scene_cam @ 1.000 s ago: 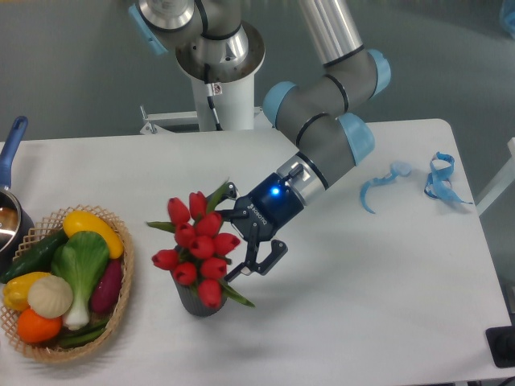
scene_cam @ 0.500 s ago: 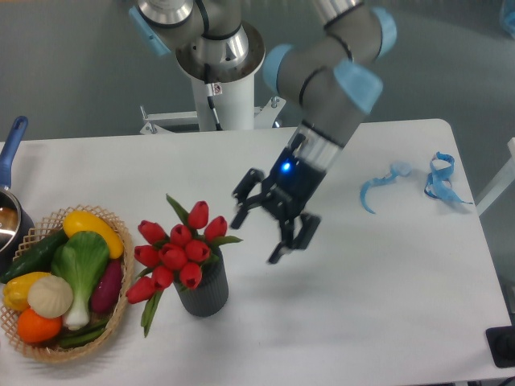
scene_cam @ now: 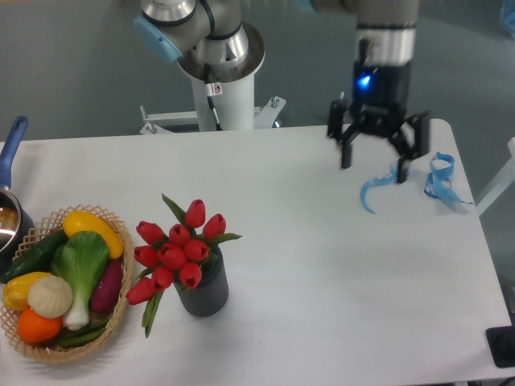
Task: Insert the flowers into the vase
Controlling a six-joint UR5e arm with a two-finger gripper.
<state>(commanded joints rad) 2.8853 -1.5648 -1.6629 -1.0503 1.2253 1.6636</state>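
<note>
While the arm hangs over the far right of the table (scene_cam: 322, 265), the parts read as follows.
Vase: the vase (scene_cam: 204, 291), dark grey and ribbed, stands upright on the near left of the table, just right of the basket.
Flowers: the flowers (scene_cam: 179, 251) sit in the vase mouth; red buds cluster above the rim and lean left; some buds and a leaf droop over the left side.
Basket: the wicker basket (scene_cam: 117, 310) holds toy vegetables (scene_cam: 76, 269), among them yellow, green, purple, orange and white pieces.
Gripper: the gripper (scene_cam: 375, 165) points down with fingers spread wide; it grasps nothing; well apart from the vase.
Ribbons: blue ribbons (scene_cam: 438, 178) lie below and right of the gripper.
Pot: a blue-handled pot (scene_cam: 10, 205) shows at the left edge.
</note>
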